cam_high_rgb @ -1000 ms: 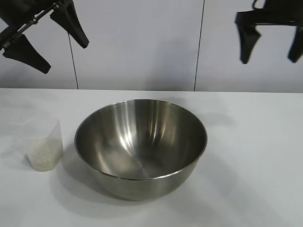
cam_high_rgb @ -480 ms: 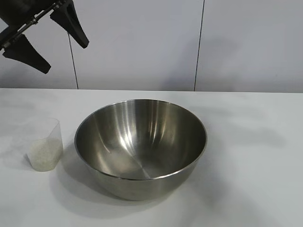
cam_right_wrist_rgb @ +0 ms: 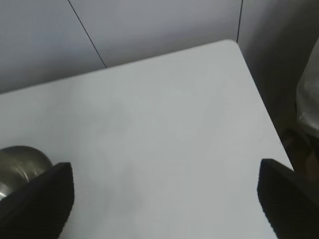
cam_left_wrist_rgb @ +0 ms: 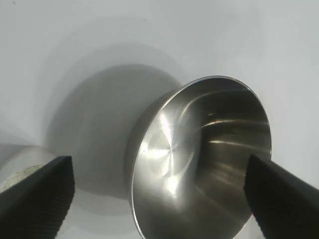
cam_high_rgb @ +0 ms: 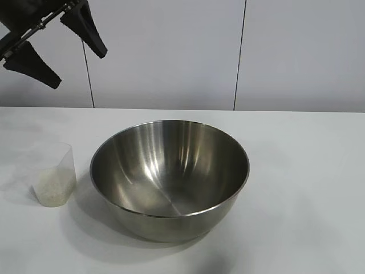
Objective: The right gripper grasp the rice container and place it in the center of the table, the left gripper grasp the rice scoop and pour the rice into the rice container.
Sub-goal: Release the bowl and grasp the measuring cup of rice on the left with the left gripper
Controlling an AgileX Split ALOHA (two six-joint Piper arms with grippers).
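Observation:
The rice container, a big shiny steel bowl, stands empty in the middle of the table. The rice scoop, a clear plastic cup, stands upright just left of it with rice in its bottom. My left gripper hangs open and empty high above the scoop, at the top left. In the left wrist view its fingers spread wide over the bowl, with the scoop at the edge. My right gripper is open and empty, out of the exterior view, over bare table right of the bowl.
A grey panelled wall stands behind the table. The right wrist view shows the table's far corner and its side edge, with dark floor beyond.
The right gripper has risen out of the exterior view's top right corner. The left gripper, the bowl and the scoop have not moved.

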